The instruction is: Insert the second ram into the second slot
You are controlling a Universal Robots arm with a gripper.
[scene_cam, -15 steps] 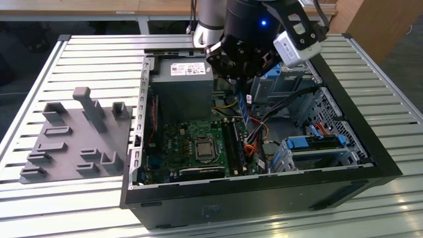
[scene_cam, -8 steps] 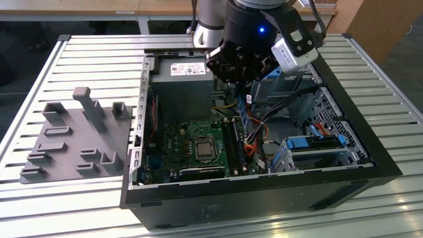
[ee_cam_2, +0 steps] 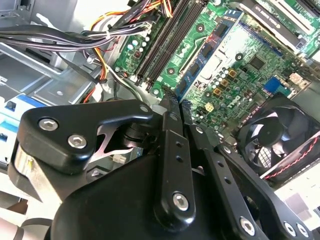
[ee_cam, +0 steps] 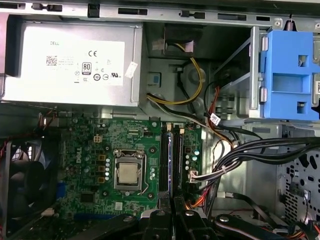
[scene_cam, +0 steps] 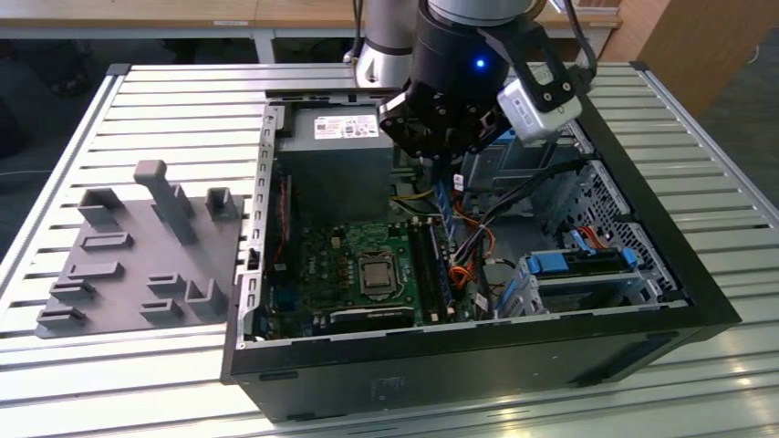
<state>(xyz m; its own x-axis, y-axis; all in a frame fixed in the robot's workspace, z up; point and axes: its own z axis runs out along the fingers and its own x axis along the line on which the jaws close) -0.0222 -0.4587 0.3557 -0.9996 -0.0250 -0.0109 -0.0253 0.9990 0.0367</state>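
The open computer case (scene_cam: 462,365) holds a green motherboard (scene_cam: 328,265) and a grey power supply (scene_cam: 331,155). In the exterior view the gripper (scene_cam: 446,173) hangs at twelve o'clock from the memory slots (scene_cam: 429,265). Its jaws are nearly together, seemingly clamped on the second ram (scene_cam: 451,208), a thin blue stick above those slots.

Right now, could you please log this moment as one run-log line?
claw: inside open PC case | blue RAM stick: at claw tip, parallel to empty RAM slots | gripped or seated: cannot tell
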